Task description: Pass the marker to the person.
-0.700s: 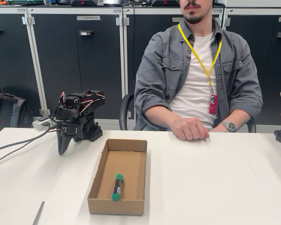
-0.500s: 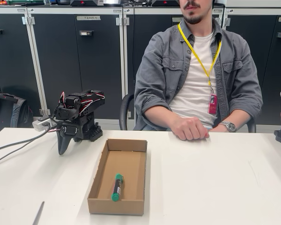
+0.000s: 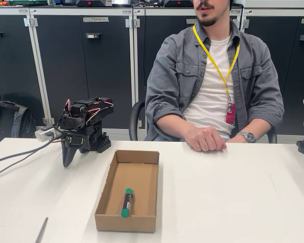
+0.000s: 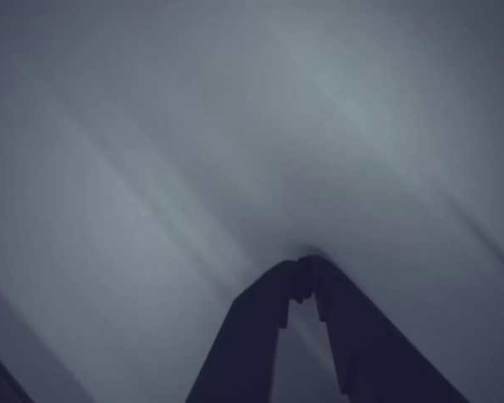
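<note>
While my pincer (image 3: 67,161) rests tips together near the tabletop's (image 3: 228,192) far left edge, the marker (image 3: 126,202) lies in the box (image 3: 106,195), across from the person (image 3: 213,81).

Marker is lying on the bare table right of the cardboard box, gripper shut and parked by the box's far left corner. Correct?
Not quite. In the fixed view the marker lies inside the cardboard box, near its front end, not on the bare table. The rest holds: the gripper is parked by the box's far left corner, and the wrist view shows its fingertips together.
</note>
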